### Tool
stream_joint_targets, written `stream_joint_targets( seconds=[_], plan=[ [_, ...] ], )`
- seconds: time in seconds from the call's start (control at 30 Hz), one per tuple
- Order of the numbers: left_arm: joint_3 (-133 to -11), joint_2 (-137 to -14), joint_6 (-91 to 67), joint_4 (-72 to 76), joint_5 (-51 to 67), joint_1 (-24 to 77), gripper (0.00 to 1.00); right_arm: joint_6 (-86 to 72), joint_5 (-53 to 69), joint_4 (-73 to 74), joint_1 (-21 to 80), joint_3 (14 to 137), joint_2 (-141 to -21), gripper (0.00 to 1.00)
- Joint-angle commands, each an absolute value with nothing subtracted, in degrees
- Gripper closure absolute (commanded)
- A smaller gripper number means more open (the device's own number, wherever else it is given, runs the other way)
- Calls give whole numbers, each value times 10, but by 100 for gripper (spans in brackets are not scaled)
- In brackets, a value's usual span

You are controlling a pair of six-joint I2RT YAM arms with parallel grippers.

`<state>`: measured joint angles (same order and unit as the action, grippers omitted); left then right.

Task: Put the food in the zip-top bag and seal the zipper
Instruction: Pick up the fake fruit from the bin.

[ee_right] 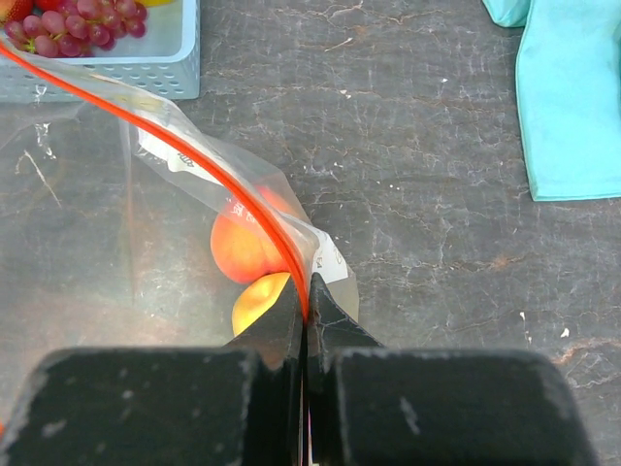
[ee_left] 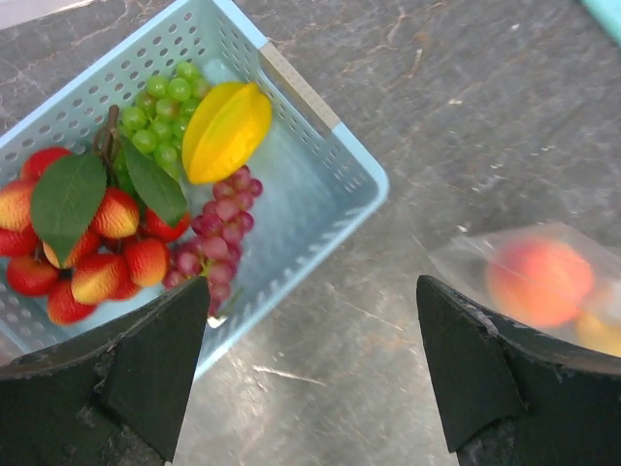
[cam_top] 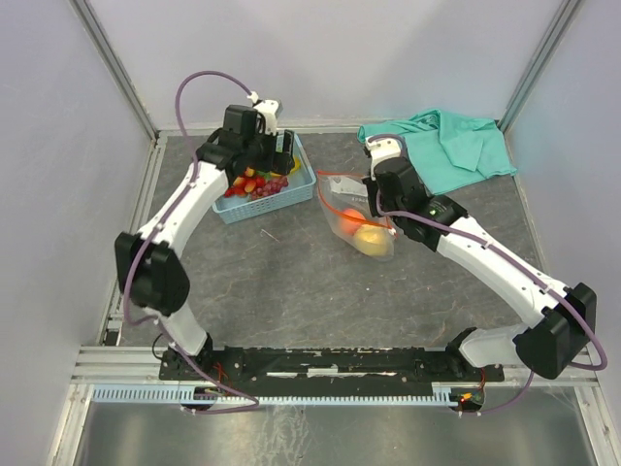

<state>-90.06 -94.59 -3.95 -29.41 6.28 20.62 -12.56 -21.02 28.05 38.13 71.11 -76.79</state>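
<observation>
**Operator:** Top view first. Why are my arms sitting where they are?

**Spotter:** Your left tool [cam_top: 283,153] is hovering over the basket [cam_top: 262,208] with its jaws apart, since the loose food is lying beneath it. Your right tool [cam_top: 378,216] is pinching the zipper [cam_top: 340,177] of the zip-top bag [cam_top: 335,221]. I judge it is holding the mouth up for loading. The cloth [cam_top: 456,146] is lying beyond that tool, well apart.

**Operator:** And the left wrist?

**Spotter:** Your fingers [ee_left: 160,364] are standing wide open with nothing between them. Ahead of the tool, the strawberries [ee_left: 121,216], green grapes [ee_left: 160,112], yellow fruit [ee_left: 225,131] and purple grapes [ee_left: 221,228] are resting inside the basket. Its wall is running just ahead of one finger, so you are needing to come down inside that rim. Bare counter [ee_left: 369,320] is lying open between the basket's corner and the bag.

**Operator:** Right wrist?

**Spotter:** Your tool is clamping shut on the zipper, which is stretching away ahead toward the basket. The peach [ee_right: 243,248] and lemon [ee_right: 257,303] are sitting in the bag just past the tips. To the other side, the counter is running open up to the cloth's edge.
</observation>
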Motion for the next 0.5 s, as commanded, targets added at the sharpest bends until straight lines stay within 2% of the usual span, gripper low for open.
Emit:
stream_joint_targets(
  seconds=[0.0, 0.47],
  plan=[
    [-979, -1028, 60, -295, 92, 197, 7, -123, -202, 254, 381, 706, -757, 99],
    [-1204, -1289, 149, -333, 40, 186, 7, -148, -186, 268, 381, 694, -736, 99]
  ],
)
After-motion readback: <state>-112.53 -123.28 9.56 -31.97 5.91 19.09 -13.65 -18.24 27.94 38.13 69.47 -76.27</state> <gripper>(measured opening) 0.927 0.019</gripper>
